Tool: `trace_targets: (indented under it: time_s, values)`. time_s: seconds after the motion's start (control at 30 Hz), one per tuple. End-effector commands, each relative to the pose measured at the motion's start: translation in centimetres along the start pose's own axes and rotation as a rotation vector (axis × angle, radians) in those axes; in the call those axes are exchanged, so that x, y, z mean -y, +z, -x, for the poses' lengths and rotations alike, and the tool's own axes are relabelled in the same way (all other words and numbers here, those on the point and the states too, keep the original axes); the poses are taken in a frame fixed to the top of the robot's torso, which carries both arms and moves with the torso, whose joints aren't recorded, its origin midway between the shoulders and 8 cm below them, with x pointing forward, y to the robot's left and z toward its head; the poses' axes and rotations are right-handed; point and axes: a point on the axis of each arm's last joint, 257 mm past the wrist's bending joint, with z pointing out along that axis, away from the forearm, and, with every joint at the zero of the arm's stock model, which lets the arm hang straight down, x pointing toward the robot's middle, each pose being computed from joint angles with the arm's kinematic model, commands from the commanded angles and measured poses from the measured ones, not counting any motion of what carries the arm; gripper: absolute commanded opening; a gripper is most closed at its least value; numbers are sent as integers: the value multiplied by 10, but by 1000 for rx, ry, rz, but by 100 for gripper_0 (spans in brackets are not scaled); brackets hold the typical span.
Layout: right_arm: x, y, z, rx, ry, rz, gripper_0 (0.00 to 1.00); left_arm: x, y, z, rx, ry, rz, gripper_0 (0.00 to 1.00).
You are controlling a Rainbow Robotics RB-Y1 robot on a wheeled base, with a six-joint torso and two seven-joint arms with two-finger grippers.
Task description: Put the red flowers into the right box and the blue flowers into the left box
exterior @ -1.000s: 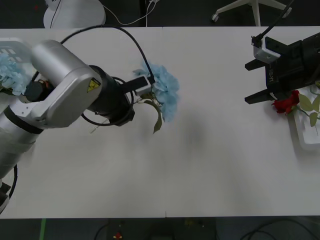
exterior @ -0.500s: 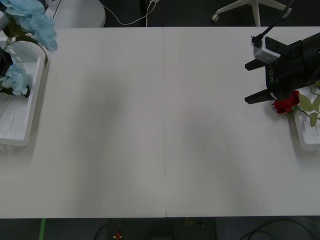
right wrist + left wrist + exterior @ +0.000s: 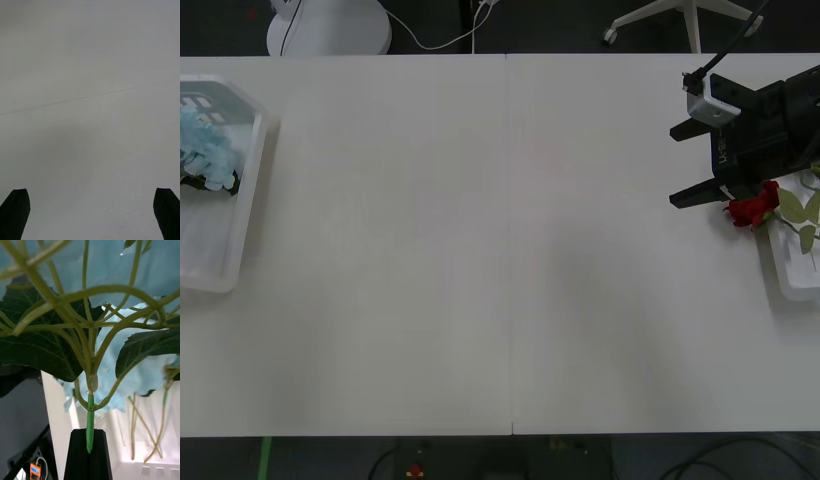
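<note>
Blue flowers [image 3: 112, 273]: stem pinched in closed left tool [image 3: 89, 450]. Right tool [image 3: 692, 165] wide open, empty, beside red flowers [image 3: 752, 208].

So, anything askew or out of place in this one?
One thing: a red rose bloom hangs over the rim of the right box onto the table, beside the open right pincer. The blue flowers lie inside the left box.
</note>
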Motion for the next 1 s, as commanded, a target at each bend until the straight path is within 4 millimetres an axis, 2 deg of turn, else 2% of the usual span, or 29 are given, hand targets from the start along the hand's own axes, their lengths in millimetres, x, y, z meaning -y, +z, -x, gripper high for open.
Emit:
trace_targets:
  time_s: [0.03,0.17,0.33,0.5,0.53,0.57,0.6,0.63,0.67,0.83,1.0]
  values:
    - [13,-19,11,-17,-74,-37,95,-47,2,-20,-49,18,101,0]
    - [13,-19,11,-17,-74,-37,95,-30,26,-30,-84,70,96,0]
    - [13,-19,11,-17,-74,-37,95,-3,51,-33,-87,177,101,0]
    - [13,-19,11,-17,-74,-37,95,18,62,-37,-97,222,80,0]
    - [13,-19,11,-17,-74,-37,95,25,64,-36,-92,223,69,11]
    - [13,-19,11,-17,-74,-37,95,23,64,-33,-84,216,69,50]
    - [13,-19,11,-17,-74,-37,95,24,64,-32,-79,210,66,78]
    - [13,-19,11,-17,-74,-37,95,26,63,-31,-74,201,59,93]
    - [13,-19,11,-17,-74,-37,95,25,63,-29,-67,188,54,100]
    - [13,-19,11,-17,-74,-37,95,24,54,-13,-1,84,6,100]
    - [13,-19,11,-17,-74,-37,95,14,35,2,49,-50,-50,100]
